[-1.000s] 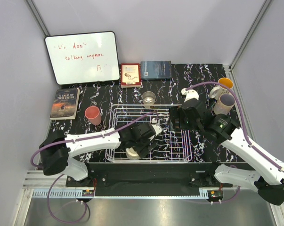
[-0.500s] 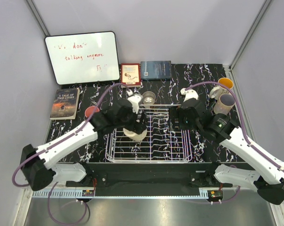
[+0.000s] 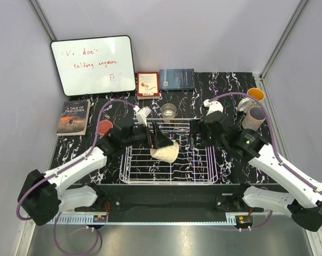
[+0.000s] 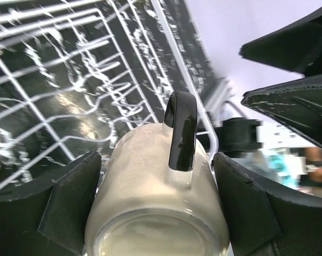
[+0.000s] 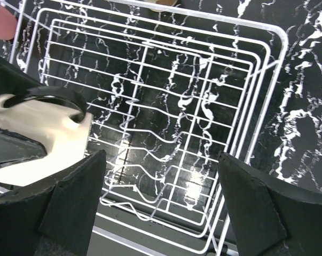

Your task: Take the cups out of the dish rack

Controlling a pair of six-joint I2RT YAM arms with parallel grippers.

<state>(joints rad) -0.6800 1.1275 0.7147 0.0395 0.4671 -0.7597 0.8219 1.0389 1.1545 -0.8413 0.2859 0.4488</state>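
My left gripper [image 3: 162, 145] is shut on a cream mug [image 3: 165, 152] with a black handle, holding it on its side above the middle of the white wire dish rack [image 3: 205, 172]. In the left wrist view the mug [image 4: 150, 197] fills the gap between both fingers [image 4: 70, 205], handle up. My right gripper [image 3: 196, 134] hovers open over the rack's back right; its wrist view shows bare rack wires [image 5: 203, 122] below and the held mug [image 5: 35, 141] at the left. Off the rack stand a clear glass [image 3: 169, 112], a pink tumbler [image 3: 103, 127], a yellow-inside mug [image 3: 255, 95] and a lavender mug [image 3: 255, 117].
A whiteboard [image 3: 94, 64] leans at the back left. Two books [image 3: 148, 85] [image 3: 177, 79] lie flat by the back wall and another book [image 3: 73, 117] lies at the left. The two arms are close together over the rack.
My left arm has lifted the cream mug out of the rack's front left and carried it back and then right, over the rack's middle. My right gripper has edged slightly left.
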